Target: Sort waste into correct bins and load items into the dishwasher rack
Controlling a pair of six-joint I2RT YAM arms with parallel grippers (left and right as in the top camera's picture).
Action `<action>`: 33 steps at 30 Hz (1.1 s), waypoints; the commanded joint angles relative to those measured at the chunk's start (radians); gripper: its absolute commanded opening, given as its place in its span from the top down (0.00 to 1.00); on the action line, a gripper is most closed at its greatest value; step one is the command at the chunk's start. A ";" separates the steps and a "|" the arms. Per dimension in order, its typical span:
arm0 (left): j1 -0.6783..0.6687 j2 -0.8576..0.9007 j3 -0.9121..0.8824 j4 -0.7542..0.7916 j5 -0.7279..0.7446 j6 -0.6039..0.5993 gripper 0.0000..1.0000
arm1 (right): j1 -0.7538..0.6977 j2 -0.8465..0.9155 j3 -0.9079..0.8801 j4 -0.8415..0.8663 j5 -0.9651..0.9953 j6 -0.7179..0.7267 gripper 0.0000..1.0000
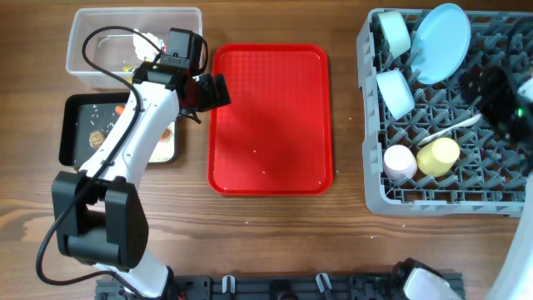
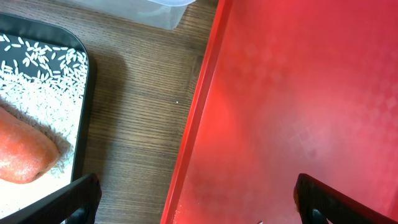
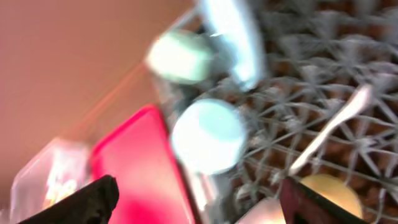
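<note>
My left gripper [image 1: 213, 92] is open and empty, low over the left rim of the red tray [image 1: 271, 117]; it also shows in the left wrist view [image 2: 196, 200]. The black tray [image 1: 75, 125] holds rice [image 2: 43, 81], the orange carrot [image 2: 22, 155] and a brown lump [image 1: 96, 136]. The clear tub [image 1: 92, 33] holds white tissue [image 1: 146, 39]. The grey rack [image 1: 450, 196] holds the plate [image 1: 441, 42], two bowls [image 1: 393, 32] [image 1: 396, 92], pink cup [image 1: 400, 162], yellow cup [image 1: 439, 154] and spoon [image 1: 454, 127]. My right gripper [image 1: 498, 92] is open and empty above the rack [image 3: 199, 202].
A few white rice grains lie on the red tray and on the wood in front of it. The left arm crosses over the black tray. The right wrist view is blurred; it shows a bowl [image 3: 208, 134], the spoon [image 3: 329, 127] and the red tray [image 3: 134, 168].
</note>
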 commanded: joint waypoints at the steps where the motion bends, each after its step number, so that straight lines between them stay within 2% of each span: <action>1: 0.006 0.000 0.003 0.002 0.002 -0.014 0.00 | 0.003 -0.162 0.010 -0.138 -0.177 -0.305 0.00; 5: 0.006 0.000 0.003 0.002 0.002 -0.014 0.00 | 0.003 -0.313 0.010 -0.260 -0.166 -0.393 0.00; 11: 0.006 0.000 0.003 0.002 0.002 -0.014 0.00 | 0.003 -0.512 0.009 -0.313 -0.124 -0.394 0.00; 20: 0.006 0.000 0.003 0.002 0.002 -0.014 0.00 | 0.003 -0.594 0.009 -0.378 -0.057 -0.404 0.00; 24: 0.006 0.000 0.003 0.002 0.002 -0.014 0.00 | 0.012 -0.589 0.005 -0.309 -0.084 -0.404 0.00; 33: 0.006 0.000 0.003 0.002 0.002 -0.014 0.00 | 0.304 -0.595 -0.175 0.084 -0.070 -0.404 0.00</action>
